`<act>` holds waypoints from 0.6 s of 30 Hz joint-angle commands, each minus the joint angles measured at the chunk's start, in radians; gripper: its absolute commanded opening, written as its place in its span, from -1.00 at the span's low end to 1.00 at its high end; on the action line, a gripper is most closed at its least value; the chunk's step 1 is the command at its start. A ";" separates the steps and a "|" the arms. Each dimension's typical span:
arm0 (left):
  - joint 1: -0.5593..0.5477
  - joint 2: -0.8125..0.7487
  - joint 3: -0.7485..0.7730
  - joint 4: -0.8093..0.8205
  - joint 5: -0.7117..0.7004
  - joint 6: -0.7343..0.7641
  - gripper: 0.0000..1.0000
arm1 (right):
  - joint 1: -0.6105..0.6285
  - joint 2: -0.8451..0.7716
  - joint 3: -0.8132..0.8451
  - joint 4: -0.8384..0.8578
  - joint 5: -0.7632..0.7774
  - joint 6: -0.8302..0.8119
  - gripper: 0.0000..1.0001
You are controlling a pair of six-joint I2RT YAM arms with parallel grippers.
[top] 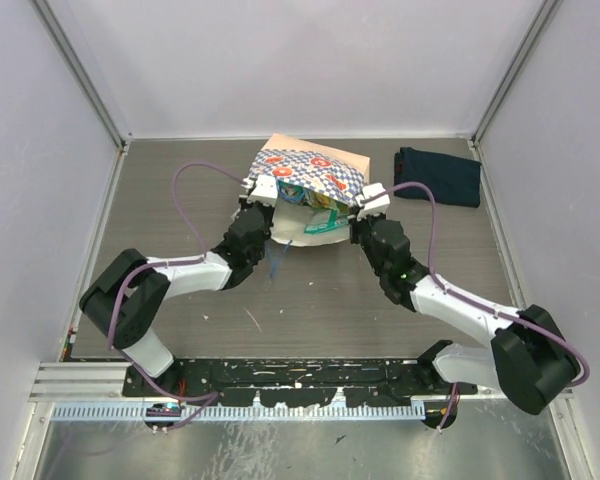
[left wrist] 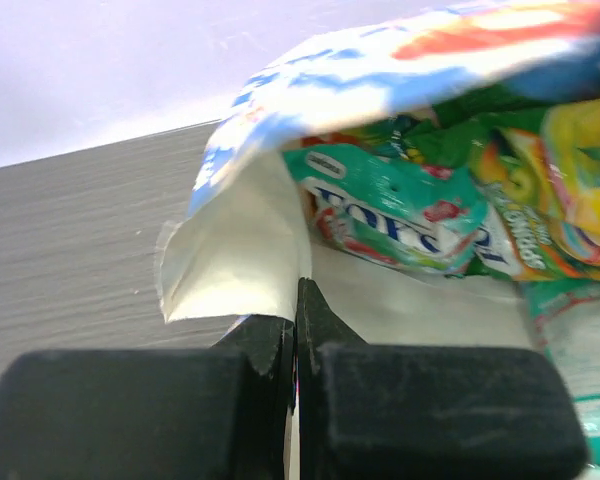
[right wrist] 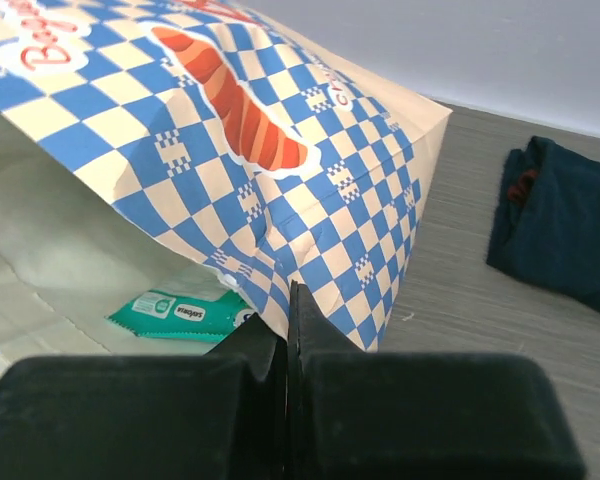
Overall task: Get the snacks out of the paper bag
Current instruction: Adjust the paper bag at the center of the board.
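At the bag's mouth we have both grippers pressed shut on paper: our left gripper (left wrist: pixel 296 300) pinches the left side edge, our right gripper (right wrist: pixel 289 305) the checkered side edge. The paper bag (top: pixel 310 172) lies on its side, far-centre on the table (top: pixel 310 300). The snacks (left wrist: pixel 410 215) sit inside, near the opening. We judge none is out yet, so all the emptying remains.

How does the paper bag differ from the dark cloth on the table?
The paper bag is cream with a blue-white check and orange pictures; the cloth is plain dark navy. The bag is bigger and gapes open with packets inside; the cloth lies folded flat. Both rest on the table.
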 commanded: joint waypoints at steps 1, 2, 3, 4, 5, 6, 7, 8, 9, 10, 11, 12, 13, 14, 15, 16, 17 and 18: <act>-0.009 -0.071 -0.048 0.179 -0.157 -0.060 -1.00 | 0.012 -0.069 -0.091 0.207 0.205 0.028 -0.99; -0.010 -0.069 -0.052 0.153 -0.156 -0.083 -1.00 | 0.012 -0.052 -0.097 0.213 0.244 0.025 -0.99; -0.010 -0.065 -0.055 0.130 -0.157 -0.106 -1.00 | 0.012 -0.029 -0.095 0.212 0.286 0.027 -0.99; -0.010 -0.056 -0.056 0.108 -0.156 -0.130 -1.00 | 0.012 -0.001 -0.089 0.212 0.321 0.029 -0.99; -0.011 -0.052 -0.058 0.085 -0.156 -0.152 -1.00 | 0.012 0.025 -0.081 0.212 0.348 0.030 -0.99; -0.012 -0.049 -0.060 0.063 -0.160 -0.179 -1.00 | 0.012 0.054 -0.073 0.213 0.370 0.032 -0.99; -0.015 -0.048 -0.064 0.042 -0.166 -0.203 -1.00 | 0.012 0.079 -0.071 0.220 0.384 0.037 -0.99; -0.020 -0.050 -0.073 0.027 -0.174 -0.230 -1.00 | 0.012 0.101 -0.076 0.254 0.392 0.037 -0.99; -0.024 -0.052 -0.083 0.019 -0.183 -0.249 -1.00 | 0.012 0.124 -0.085 0.286 0.395 0.035 -0.99; -0.031 -0.055 -0.096 0.016 -0.189 -0.266 -1.00 | 0.012 0.146 -0.094 0.321 0.401 0.033 -0.99; -0.034 -0.058 -0.110 0.013 -0.191 -0.282 -1.00 | 0.012 0.166 -0.104 0.351 0.404 0.032 -0.99; -0.037 -0.059 -0.122 0.009 -0.192 -0.300 -1.00 | 0.012 0.188 -0.111 0.382 0.406 0.031 -0.99; -0.039 -0.058 -0.131 0.000 -0.191 -0.318 -1.00 | 0.012 0.220 -0.116 0.412 0.409 0.030 -0.99; -0.040 -0.053 -0.135 -0.013 -0.185 -0.342 -1.00 | 0.011 0.245 -0.115 0.438 0.412 0.026 -0.99; -0.040 -0.045 -0.135 -0.027 -0.176 -0.359 -1.00 | 0.009 0.272 -0.107 0.458 0.412 0.021 -0.99; -0.040 -0.032 -0.130 -0.035 -0.163 -0.373 -1.00 | 0.007 0.300 -0.090 0.471 0.413 0.014 -0.99; -0.039 -0.017 -0.118 -0.039 -0.147 -0.380 -1.00 | 0.001 0.329 -0.073 0.480 0.411 0.005 -0.99; -0.040 0.014 -0.101 -0.041 -0.135 -0.383 -1.00 | -0.007 0.356 -0.051 0.492 0.407 -0.004 -0.99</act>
